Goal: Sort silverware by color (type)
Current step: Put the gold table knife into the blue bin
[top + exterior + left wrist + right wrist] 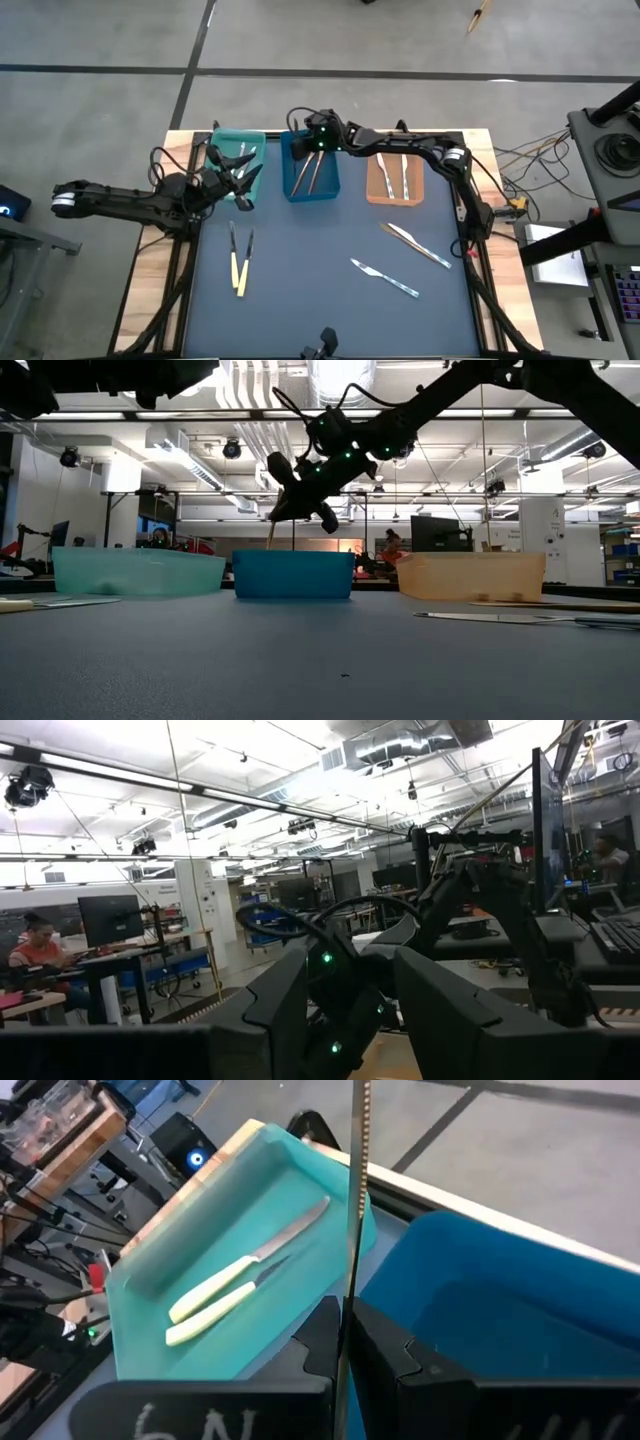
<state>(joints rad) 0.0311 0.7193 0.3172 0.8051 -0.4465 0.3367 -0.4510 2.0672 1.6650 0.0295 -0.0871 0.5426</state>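
Right gripper [345, 1342], jaws clamped on a thin upright utensil [355, 1200], hangs over the blue tray [310, 185] at the worktop's far edge, presumably for release there. Left gripper [240, 178] waits part-open beside the teal tray [222, 140]; cream-handled pieces [240, 262] lie near-left.

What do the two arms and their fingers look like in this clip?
Both arms are black and slim, with loose black cables looping at the wrists. The right arm has a silver band near its elbow and green lights at its wrist. The fingers are blocky, dark and flat-faced.
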